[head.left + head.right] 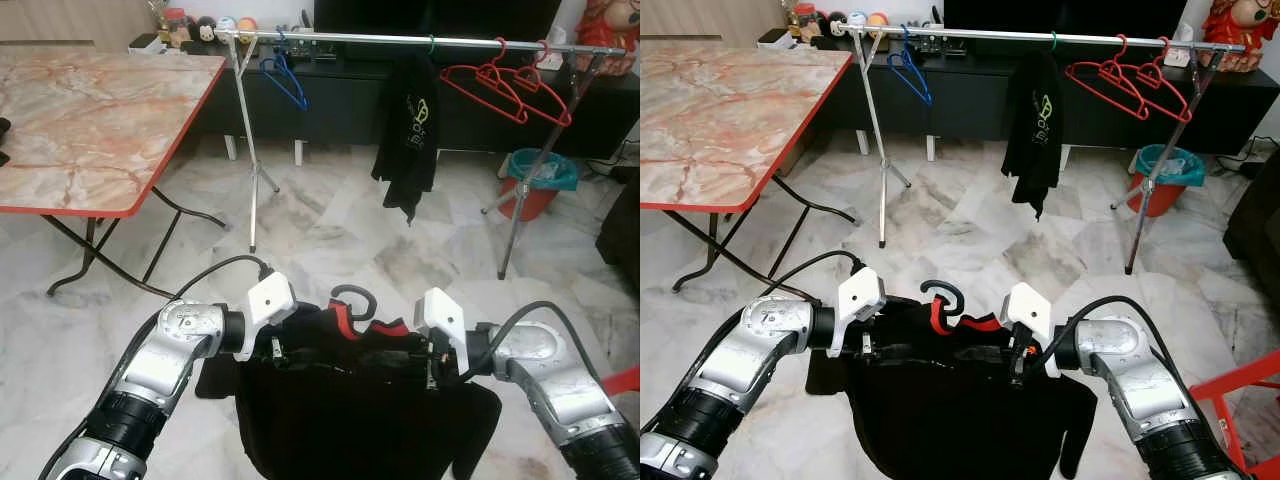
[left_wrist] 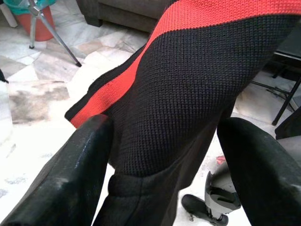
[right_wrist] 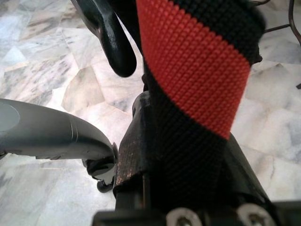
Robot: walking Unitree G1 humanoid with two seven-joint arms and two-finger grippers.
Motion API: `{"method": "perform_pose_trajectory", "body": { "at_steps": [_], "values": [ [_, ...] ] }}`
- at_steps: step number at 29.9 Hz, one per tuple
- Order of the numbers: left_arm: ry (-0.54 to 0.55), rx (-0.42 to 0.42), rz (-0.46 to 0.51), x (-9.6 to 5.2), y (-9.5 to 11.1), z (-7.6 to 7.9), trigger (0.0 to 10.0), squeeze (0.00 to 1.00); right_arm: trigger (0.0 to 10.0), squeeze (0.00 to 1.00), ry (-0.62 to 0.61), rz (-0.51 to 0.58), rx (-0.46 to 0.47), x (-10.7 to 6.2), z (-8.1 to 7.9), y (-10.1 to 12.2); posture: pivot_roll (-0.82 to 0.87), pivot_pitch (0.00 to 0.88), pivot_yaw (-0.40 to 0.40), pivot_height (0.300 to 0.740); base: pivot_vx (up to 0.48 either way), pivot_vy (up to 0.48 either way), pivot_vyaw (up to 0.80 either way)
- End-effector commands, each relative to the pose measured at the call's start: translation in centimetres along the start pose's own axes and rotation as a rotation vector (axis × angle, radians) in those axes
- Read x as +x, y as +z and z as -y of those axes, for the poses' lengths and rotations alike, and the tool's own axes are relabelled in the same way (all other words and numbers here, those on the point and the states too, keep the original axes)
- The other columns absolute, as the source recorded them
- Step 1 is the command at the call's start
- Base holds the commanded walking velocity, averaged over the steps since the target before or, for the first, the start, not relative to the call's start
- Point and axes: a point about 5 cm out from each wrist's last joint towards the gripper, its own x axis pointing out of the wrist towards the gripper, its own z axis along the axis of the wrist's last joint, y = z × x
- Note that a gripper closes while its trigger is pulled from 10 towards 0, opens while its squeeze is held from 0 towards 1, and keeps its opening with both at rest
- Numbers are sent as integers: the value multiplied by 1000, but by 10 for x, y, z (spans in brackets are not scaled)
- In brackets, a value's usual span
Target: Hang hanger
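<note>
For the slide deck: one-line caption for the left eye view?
The right pincer holds a black-and-red sweater on its hanger, facing the clothes rail.

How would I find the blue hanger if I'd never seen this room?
Look at the long silver clothes rail across the back of the room. The blue hanger hangs alone near its left end, by the marble table. The other bare hangers are red, near the right end.
</note>
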Motion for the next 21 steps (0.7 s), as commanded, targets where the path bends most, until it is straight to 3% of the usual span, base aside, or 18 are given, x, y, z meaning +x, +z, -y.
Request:
{"method": "perform_pose_trajectory", "body": {
  "at_steps": [1,2,3,21],
  "values": [
    [-36,33,-2,1,7,1,2471,0,10000,0,13,43,-50,2,1,14,15,25,-21,740,0,0,0],
    [-36,33,-3,1,7,1,2471,0,10000,0,14,43,-49,2,1,14,15,25,-21,740,0,0,0],
    [-37,32,0,1,8,1,0,0,10000,0,17,46,-50,3,1,14,15,25,-21,740,0,0,0],
    [-71,36,-3,0,10,4,0,0,10000,0,13,58,-51,4,1,16,18,30,-20,740,0,0,0]
  ]
}}
